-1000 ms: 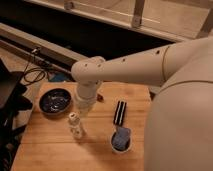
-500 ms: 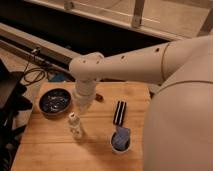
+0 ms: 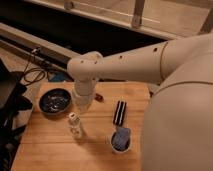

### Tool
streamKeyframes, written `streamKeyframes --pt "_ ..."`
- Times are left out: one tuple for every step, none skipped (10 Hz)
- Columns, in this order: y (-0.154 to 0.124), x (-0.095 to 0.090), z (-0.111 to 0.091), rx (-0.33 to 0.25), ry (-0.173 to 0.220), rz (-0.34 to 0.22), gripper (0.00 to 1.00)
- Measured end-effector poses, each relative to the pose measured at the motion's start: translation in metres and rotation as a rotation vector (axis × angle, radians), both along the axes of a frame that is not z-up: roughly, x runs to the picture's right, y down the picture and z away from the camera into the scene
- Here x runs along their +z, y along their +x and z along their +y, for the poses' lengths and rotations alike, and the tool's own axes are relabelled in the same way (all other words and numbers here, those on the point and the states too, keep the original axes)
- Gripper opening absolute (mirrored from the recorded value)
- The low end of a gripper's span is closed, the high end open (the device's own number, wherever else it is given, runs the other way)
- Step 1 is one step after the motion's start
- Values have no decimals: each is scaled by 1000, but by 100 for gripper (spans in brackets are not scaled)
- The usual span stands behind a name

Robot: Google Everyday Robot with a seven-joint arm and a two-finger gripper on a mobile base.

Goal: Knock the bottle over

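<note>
- Since the earlier views the arm's wrist has swung a little left and toward the dark bowl, while the bottle has stayed upright in the same spot.
- That bottle stands on the wooden table, left of centre, with its rounded white cap on top; it has not been tipped.
- Just above and behind the cap hangs the gripper, pointing down from the elbow; whether it is clenched or released I cannot tell, and contact with the bottle is unclear.
- My reading: this is the approach step, with the knock itself not yet made.
- Next, a low sideways sweep against the bottle's upper half looks needed, kept away from the white cup with blue contents to its right.
- Farther out lie the dark bowl, a black bar-shaped object and a small red item.
- No brand, label or writing can be read anywhere.
</note>
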State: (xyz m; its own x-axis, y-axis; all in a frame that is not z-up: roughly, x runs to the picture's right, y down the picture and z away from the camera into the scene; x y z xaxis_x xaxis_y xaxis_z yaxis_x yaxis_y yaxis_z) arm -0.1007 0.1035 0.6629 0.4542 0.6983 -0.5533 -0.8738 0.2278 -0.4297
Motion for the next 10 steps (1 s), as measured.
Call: streamKeyframes --pt "7 -1 -2 6 9 25 0" --pt "17 -1 -3 14 12 51 0" --pt "20 -1 -3 18 9 62 0" --pt "21 3 2 17 -9 71 0" --pt "20 7 8 7 -30 73 0" --pt "15 17 17 -5 -59 67 0" --pt "9 29 28 -22 -90 60 0" --pt "-3 39 36 -42 -115 45 0" --pt "-17 44 40 -61 -130 26 0" --pt "-34 46 41 -77 -139 -1 0"
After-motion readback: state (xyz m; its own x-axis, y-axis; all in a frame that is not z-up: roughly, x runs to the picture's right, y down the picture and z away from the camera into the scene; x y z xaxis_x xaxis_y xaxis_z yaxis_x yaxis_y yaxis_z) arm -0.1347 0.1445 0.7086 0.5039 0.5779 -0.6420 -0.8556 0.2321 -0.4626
